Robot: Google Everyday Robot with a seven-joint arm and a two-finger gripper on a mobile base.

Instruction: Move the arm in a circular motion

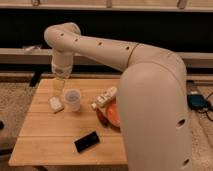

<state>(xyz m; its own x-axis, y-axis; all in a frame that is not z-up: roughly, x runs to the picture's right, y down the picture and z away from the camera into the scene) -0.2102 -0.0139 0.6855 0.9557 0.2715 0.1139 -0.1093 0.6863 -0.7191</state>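
Place: looks like a robot lab or test room, not a home.
Main sign: a large cream robot arm fills the right side and reaches over a wooden table.
Gripper: the pale yellowish gripper hangs over the table's far left part.
Table props: a clear cup, a small white packet left of the cup, a bottle lying on its side right of the cup, an orange bowl, a black phone near the table's front edge.
Behind the table: a dark wall with pale horizontal rails.
Floor: speckled grey, with a blue device and cables right of the arm.
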